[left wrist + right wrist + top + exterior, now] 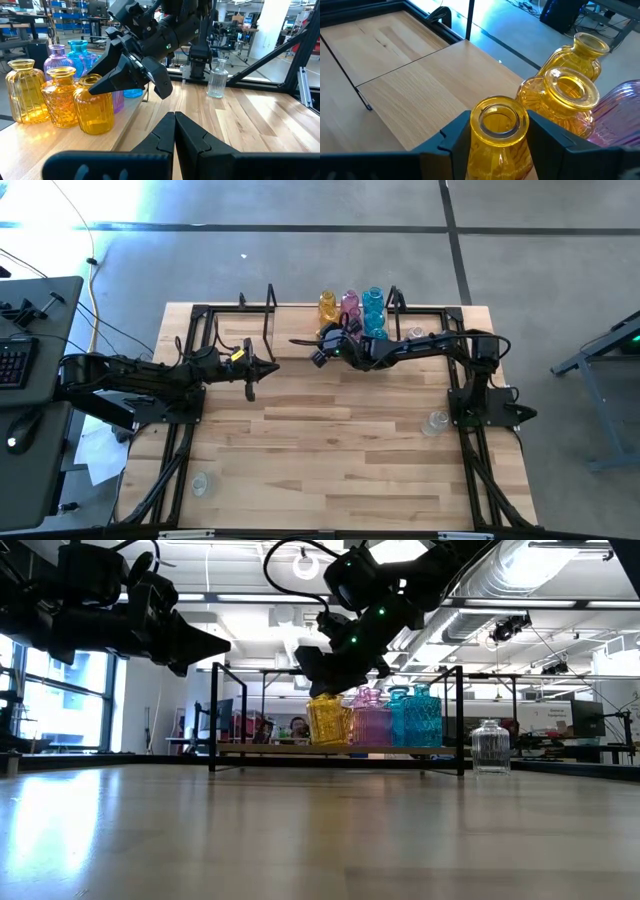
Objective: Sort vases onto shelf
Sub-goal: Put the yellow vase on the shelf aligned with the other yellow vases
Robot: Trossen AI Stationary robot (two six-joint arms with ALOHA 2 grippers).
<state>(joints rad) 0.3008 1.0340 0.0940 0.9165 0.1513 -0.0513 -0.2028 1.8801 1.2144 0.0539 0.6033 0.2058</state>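
Observation:
Coloured glass vases stand in a cluster on the shelf (240,310) at the table's far edge: amber-yellow ones (327,308), pink (350,305) and cyan (374,310). My right gripper (322,352) reaches over the shelf's left end of that cluster. It is part open around the nearest amber vase (499,120), which also shows in the left wrist view as the amber vase (95,110). My left gripper (250,380) hovers shut over the table's middle-left, holding nothing; its closed fingers (175,120) point toward the table's right. My right gripper straddles the amber vase's neck (476,145) just under the rim, one finger (452,142) on each side. The fingers come from above, slanting in from the table's right. The vase is upright, and its base (95,131) appears to stand on the shelf board.
Two more amber vases (572,90) and a pink one (620,107) crowd close behind the vase between my right gripper's fingers. Bare shelf board (420,85) stretches toward the table's left. Clear vases stand on the table: near the right arm's base (435,422), at the near left (199,483) and by the shelf (489,745).

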